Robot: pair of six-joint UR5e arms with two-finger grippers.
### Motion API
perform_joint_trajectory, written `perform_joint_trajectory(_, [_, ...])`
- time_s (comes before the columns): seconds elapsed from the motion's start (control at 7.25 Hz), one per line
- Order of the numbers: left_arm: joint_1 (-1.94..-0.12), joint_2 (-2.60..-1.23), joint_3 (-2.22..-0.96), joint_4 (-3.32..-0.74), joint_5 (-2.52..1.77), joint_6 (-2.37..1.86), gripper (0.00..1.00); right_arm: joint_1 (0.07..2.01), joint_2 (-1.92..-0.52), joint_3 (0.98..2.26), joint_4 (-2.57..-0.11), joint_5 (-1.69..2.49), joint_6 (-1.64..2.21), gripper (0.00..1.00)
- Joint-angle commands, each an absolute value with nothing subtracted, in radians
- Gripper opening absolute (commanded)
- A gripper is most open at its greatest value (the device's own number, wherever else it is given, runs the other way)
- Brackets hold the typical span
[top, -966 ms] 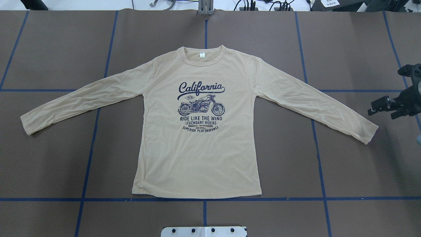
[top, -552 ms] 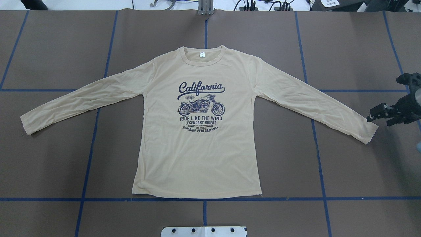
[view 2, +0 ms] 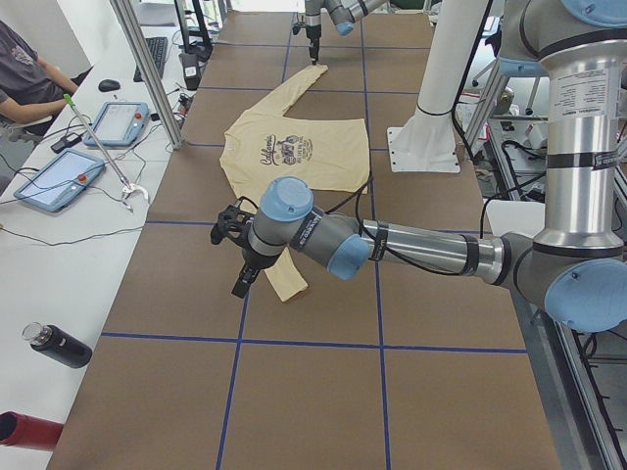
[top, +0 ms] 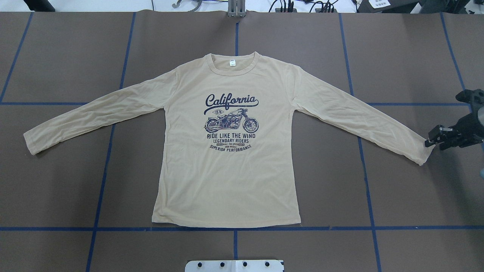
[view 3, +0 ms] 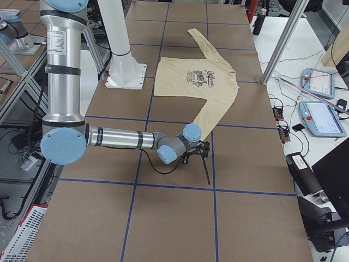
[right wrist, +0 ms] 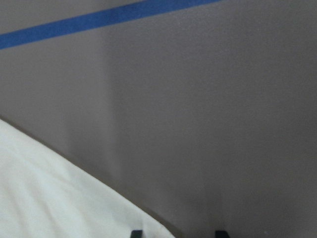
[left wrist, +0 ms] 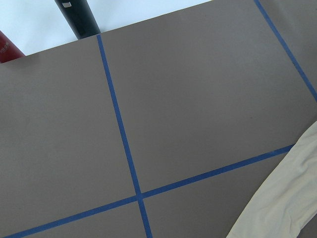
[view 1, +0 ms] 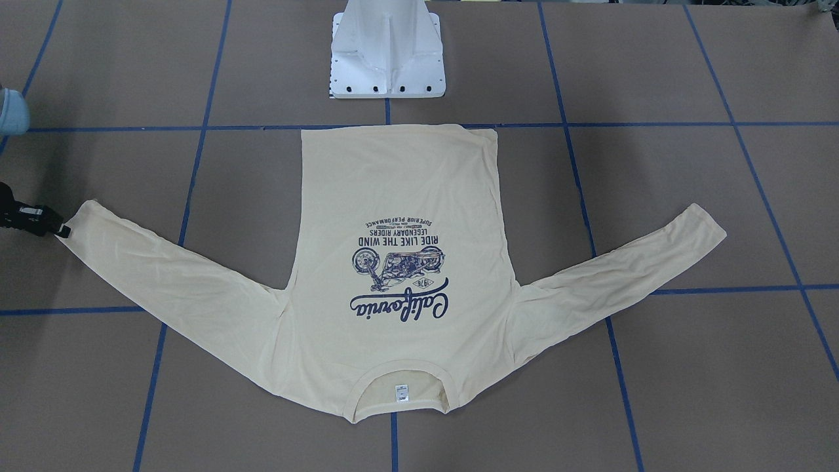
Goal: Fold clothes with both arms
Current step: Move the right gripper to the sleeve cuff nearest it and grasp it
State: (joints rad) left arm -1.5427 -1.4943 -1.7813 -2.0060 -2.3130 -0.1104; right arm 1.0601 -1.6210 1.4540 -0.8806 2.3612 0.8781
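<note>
The pale cream-yellow long-sleeved T-shirt (top: 227, 162) lies flat on the brown table, print up, collar away from the robot and both sleeves spread out; it also shows in the front-facing view (view 1: 400, 196). My right gripper (top: 434, 145) is low at the right sleeve's cuff (top: 423, 149). It shows at the left edge of the front-facing view (view 1: 56, 226). In the right wrist view its fingertips (right wrist: 136, 232) stand apart, half open and closing, with the cuff edge between them. My left gripper (view 2: 240, 279) hovers near the left cuff; I cannot tell whether it is open or shut.
The white pedestal base (view 1: 388, 59) stands at the shirt's hem side. Blue tape lines (top: 102, 170) cross the table. A side bench holds tablets (view 2: 59, 176). A black bottle (view 2: 59, 345) lies there, and a person (view 2: 29, 73) sits at it.
My right gripper has moved towards the robot and down to the right sleeve's cuff. The shirt has not moved.
</note>
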Motion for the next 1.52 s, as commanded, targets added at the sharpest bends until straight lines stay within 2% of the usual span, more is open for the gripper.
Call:
perform_joint_trajectory(0.0, [-1.543,-1.486,-1.787,-2.006,-2.312,-0.11,1.0,1.057,-1.621,1.459,-0.881,2.362,0.879,0.31])
perform_joint_trajectory(0.14, [-1.542,-1.486,-1.787,-2.006,-2.312,-0.11,1.0,1.057,-1.623,1.459,-0.881,2.364,0.879,0.0])
perform_joint_trajectory(0.28, [-1.542,-1.486,-1.787,-2.006,-2.313,-0.11,1.0,1.057,-1.631,1.462,-0.879,2.381,0.879,0.0])
perform_joint_trajectory(0.55, [-1.542,-1.486,-1.795,-2.006,-2.313,-0.11,1.0,1.095,-1.614,1.564,-0.897,2.492,0.935,0.0])
perform_joint_trajectory(0.69, [-1.542,-1.488,-1.796,-2.006,-2.319,-0.11,1.0,1.103,-1.532,1.562,-0.897,2.505,1.001,0.0])
perform_joint_trajectory(0.83, [-1.54,-1.488,-1.795,-2.006,-2.319,-0.11,1.0,1.073,-1.423,1.552,-0.916,2.488,1.097,0.0])
perform_joint_trajectory(1.1, [-1.54,-1.486,-1.795,-2.014,-2.319,-0.109,1.0,0.994,-1.115,1.525,-1.119,2.371,1.311,0.0])
perform_joint_trajectory(1.38, [-1.54,-1.488,-1.796,-2.016,-2.319,-0.107,1.0,0.934,-0.856,1.398,-1.201,2.242,1.394,0.0])
